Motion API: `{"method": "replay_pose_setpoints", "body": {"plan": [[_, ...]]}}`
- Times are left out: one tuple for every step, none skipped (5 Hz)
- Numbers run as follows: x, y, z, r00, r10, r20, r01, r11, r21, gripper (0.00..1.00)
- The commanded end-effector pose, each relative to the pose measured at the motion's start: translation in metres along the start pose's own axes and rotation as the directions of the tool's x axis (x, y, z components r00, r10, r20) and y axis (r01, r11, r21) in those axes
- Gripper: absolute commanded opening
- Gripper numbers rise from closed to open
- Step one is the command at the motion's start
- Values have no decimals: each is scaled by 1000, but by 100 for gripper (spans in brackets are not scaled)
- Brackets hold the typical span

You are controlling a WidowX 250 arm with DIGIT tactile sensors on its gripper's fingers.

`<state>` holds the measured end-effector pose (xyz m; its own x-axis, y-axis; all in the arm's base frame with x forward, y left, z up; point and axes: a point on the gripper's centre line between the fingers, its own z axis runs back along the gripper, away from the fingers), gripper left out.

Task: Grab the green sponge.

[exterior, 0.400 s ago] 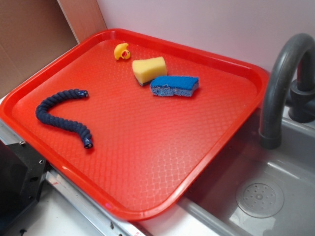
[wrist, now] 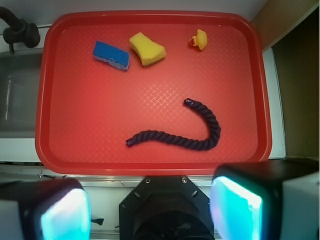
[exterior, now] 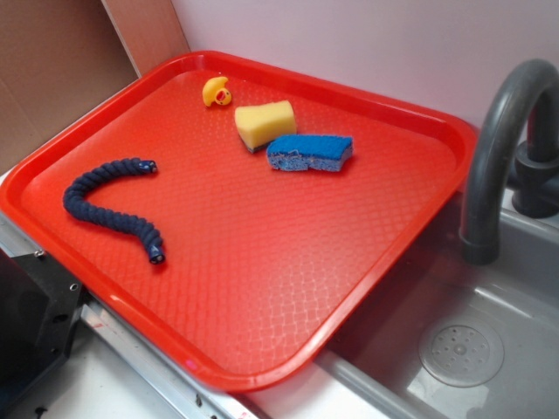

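Note:
The green sponge (exterior: 265, 124) (wrist: 147, 48) is a pale yellow foam block with a thin dark layer underneath, lying at the far end of the red tray (exterior: 262, 349) (wrist: 150, 167). A blue sponge (exterior: 309, 152) (wrist: 111, 54) lies right beside it. My gripper (wrist: 150, 210) shows only in the wrist view, high above the tray's near edge and far from the sponge. It is open, its two fingers wide apart with nothing between them. The exterior view does not show the gripper.
A small yellow rubber duck (exterior: 217, 92) (wrist: 198, 39) sits near the tray's far corner. A dark blue rope (exterior: 113, 205) (wrist: 180, 135) curves across the near half. A grey sink (exterior: 472, 349) with a dark faucet (exterior: 502, 131) (wrist: 20, 30) lies beside the tray.

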<state>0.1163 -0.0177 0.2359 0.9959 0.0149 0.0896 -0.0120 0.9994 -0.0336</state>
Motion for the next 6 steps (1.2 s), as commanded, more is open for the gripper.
{"method": "replay_pose_setpoints", "body": {"plan": [[53,25,-31,992,-122,-7,122,992,32,100],[75,27,-50,971,-239,14,239,971,24,100],[94,23,-70,947,-321,-5,321,947,19,100],[129,7,-102,911,-411,-4,411,911,-19,100],[150,11,-119,918,-397,2,397,918,1,100],[171,15,-140,904,-426,-15,426,905,-20,100]]}}
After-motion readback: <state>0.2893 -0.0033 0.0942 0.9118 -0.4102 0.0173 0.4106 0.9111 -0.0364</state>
